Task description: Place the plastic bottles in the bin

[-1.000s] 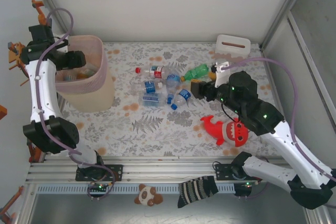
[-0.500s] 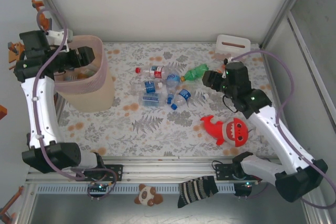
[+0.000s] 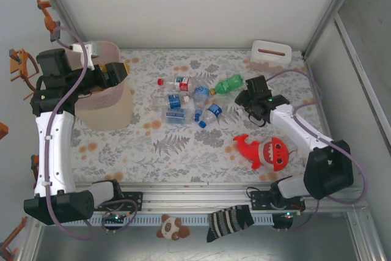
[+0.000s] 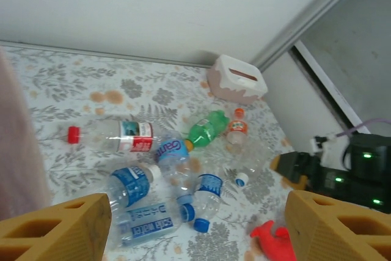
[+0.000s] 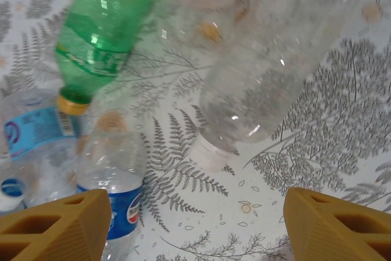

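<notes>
Floral-print tabletop (image 3: 183, 151) inside a white-walled cell, and most of the plastic bottles (image 3: 183, 99) are lying on their sides in a loose pile around the upper middle of the overhead frame. The pink bin (image 3: 113, 111) stands at the upper left, well apart from them.

The left gripper (image 3: 119, 71) hangs by the bin's rim with its fingers spread and nothing in them. The right gripper (image 3: 243, 98) sits low at the right end of the pile, also spread and empty. In its wrist view a clear bottle (image 5: 275, 71) lies just ahead, with a green bottle (image 5: 101, 29) beside it.

What I'd worry about: that clear bottle is round, slick and on its side, so if the fingers come down off-centre it probably just rolls away or squirts out. Everything is packed close too, so a sloppy close could nudge the green one or catch two at once. The red shark plush (image 3: 266, 151) is right by that arm and could get dragged along.

Readable stuff: one blue label (image 5: 119, 206) looks like Pepsi. Another blue one (image 4: 174, 148) in the left wrist view starts with "Gam". The red-and-white label (image 4: 135, 145) is too small to read.
</notes>
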